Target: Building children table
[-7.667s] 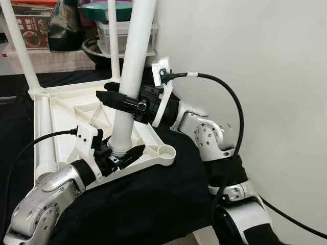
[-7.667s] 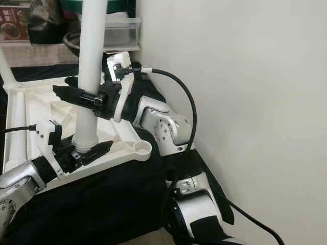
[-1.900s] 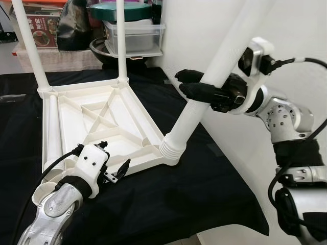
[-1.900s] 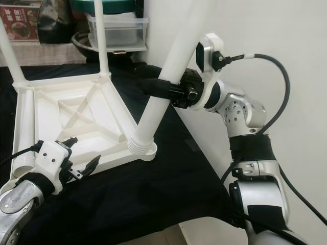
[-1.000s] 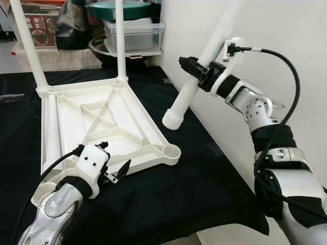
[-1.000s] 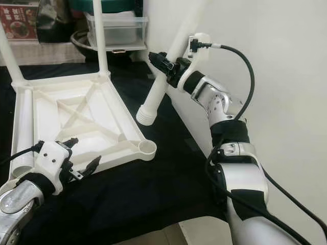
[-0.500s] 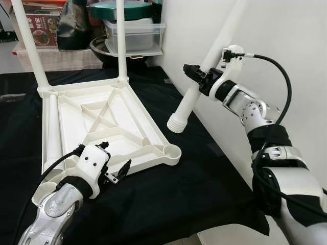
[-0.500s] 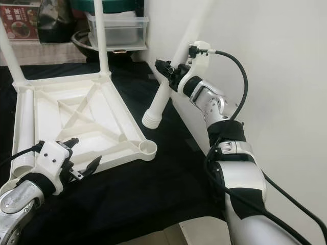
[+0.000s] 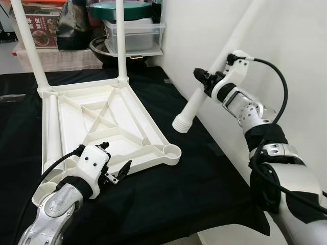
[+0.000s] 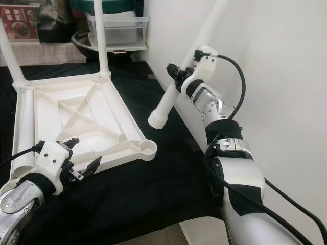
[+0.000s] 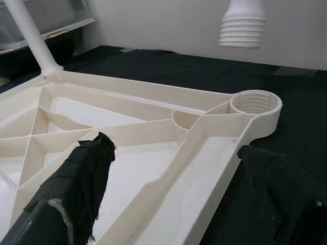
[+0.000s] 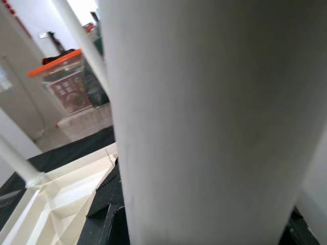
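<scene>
A white plastic table top lies upside down on a black cloth. Two white legs stand upright in its far corners, and another leg lies along its left side. The near right corner socket is empty. My right gripper is shut on a tilted white leg, whose threaded end hangs over the cloth, right of the socket and apart from it. My left gripper is open at the top's near edge, its fingers astride the rim.
Against the back stand a clear box with a green lid, a metal bowl and an orange-lidded box. A white wall runs close along the right. The cloth's front edge is near me.
The leg leaned in the near right socket 1.9 s ago; my right gripper has lifted it out and carried it to the right. The left gripper has stayed put over the last 2 s.
</scene>
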